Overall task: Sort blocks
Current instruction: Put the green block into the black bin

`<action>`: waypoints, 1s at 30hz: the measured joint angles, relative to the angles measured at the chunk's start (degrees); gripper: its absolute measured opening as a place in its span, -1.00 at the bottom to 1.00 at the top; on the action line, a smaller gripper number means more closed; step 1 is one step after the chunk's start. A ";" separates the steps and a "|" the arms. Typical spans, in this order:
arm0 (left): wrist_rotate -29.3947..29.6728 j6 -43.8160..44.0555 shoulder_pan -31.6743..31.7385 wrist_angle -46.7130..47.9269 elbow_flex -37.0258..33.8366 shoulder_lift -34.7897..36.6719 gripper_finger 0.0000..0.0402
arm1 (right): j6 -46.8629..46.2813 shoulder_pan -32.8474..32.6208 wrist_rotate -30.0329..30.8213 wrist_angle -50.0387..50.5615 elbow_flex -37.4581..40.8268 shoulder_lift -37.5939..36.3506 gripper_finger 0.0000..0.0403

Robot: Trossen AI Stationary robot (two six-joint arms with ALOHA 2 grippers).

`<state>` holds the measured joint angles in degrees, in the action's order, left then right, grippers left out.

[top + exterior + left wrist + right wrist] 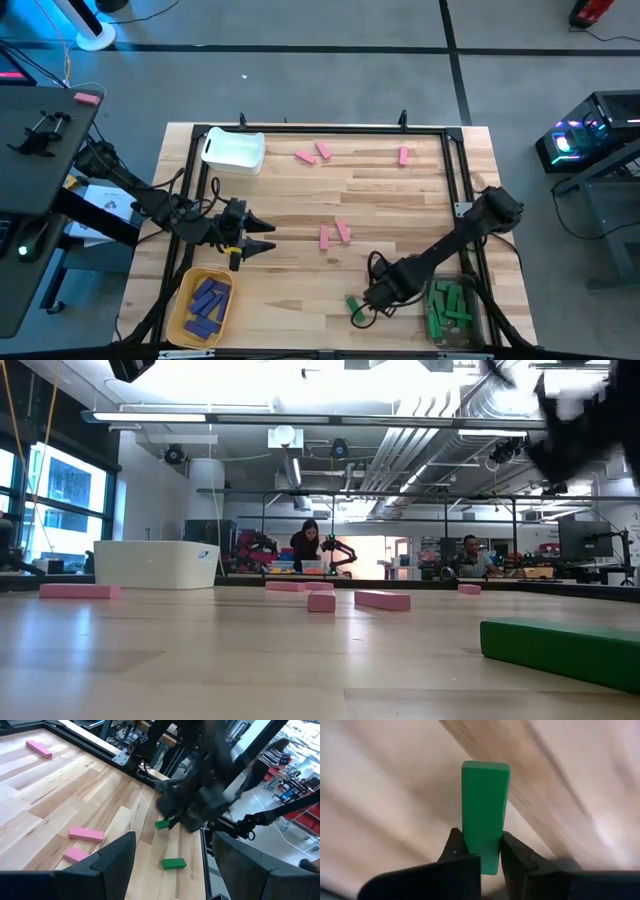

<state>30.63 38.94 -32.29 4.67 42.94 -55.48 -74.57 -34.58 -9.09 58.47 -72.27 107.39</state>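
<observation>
The right gripper [479, 852] is low over the near right part of the table [400, 200], its fingers clamped on one end of a green block [484, 810]; a second green block [353, 303] lies on the wood just beside it. More green blocks [447, 305] sit in the clear bin [480, 325] at the near right edge. The left gripper [262, 238] hovers at mid-left with its fingers spread wide and nothing between them. Purple blocks [207, 300] fill the yellow bin [178, 305] at the near left corner. Pink blocks are loose on the wood: two in the middle [333, 234], a pair near the far edge [314, 153] and a single one far right [403, 155]. A white bin [233, 150] stands at the far left
</observation>
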 joint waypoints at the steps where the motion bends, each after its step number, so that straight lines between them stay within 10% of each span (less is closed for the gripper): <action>1: 0.02 0.00 0.00 0.02 0.00 -0.02 0.23 | 0.62 -0.14 1.04 2.49 -2.32 -0.97 -0.95; 9: 0.02 -0.70 0.00 -0.03 0.00 -0.02 0.23 | -3.00 -7.17 -1.73 20.60 -11.73 -8.62 -0.98; 15: -0.28 -1.01 0.00 -0.07 0.00 -0.02 0.23 | -17.79 -18.75 -14.60 19.26 -6.63 -12.54 -0.99; 21: -0.31 -1.11 0.00 -0.25 0.00 -0.02 0.23 | -34.47 -23.53 -12.27 17.17 -4.09 -14.05 -0.96; 30: -0.50 -1.07 0.00 -0.33 0.00 -0.01 0.23 | -37.93 -23.59 -8.94 17.40 -4.05 -14.05 -0.31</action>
<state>30.13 37.87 -32.29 4.34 42.94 -55.49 -112.50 -58.17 -18.03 75.86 -76.32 93.34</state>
